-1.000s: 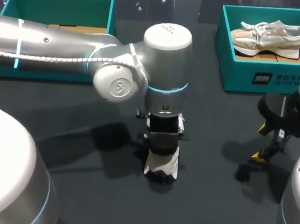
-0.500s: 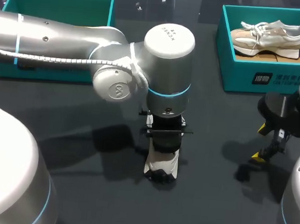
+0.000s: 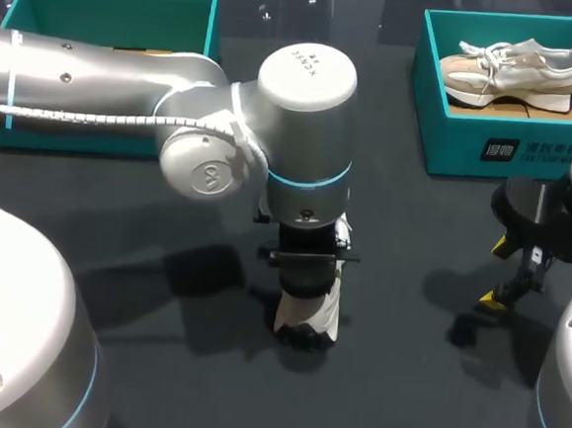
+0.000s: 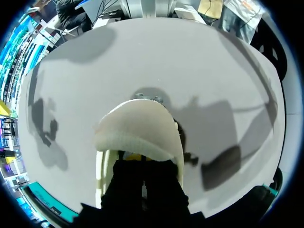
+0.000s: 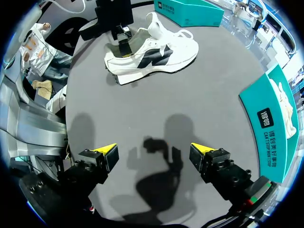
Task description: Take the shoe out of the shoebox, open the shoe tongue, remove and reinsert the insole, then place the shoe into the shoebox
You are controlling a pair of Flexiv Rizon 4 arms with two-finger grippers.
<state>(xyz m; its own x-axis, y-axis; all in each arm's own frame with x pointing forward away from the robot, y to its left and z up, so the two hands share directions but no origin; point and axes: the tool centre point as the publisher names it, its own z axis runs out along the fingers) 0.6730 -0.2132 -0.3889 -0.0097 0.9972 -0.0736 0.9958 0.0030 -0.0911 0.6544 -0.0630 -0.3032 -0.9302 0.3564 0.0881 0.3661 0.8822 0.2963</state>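
At the middle of the table (image 3: 402,382), the white shoe (image 3: 310,313) stands on its sole, heel toward the robot and toe toward the far edge. The left arm (image 3: 127,92) comes in over it from the side, and the left gripper (image 5: 124,46) is down at the shoe's opening, near the heel (the right wrist view shows this best). Its black body hides the contact, so I cannot tell whether the shut jaws pinch the shoe or are merely set against it. In the left wrist view a curved white part of the shoe sits just ahead of the gripper. Well apart to the right, the right gripper (image 5: 153,149) hangs above bare table with its jaws wide, holding nothing. At the far edge stand two teal boxes: the left box (image 3: 114,2) behind the left arm, and the right box (image 3: 470,139), in which a beige shoe (image 3: 515,69) lies.
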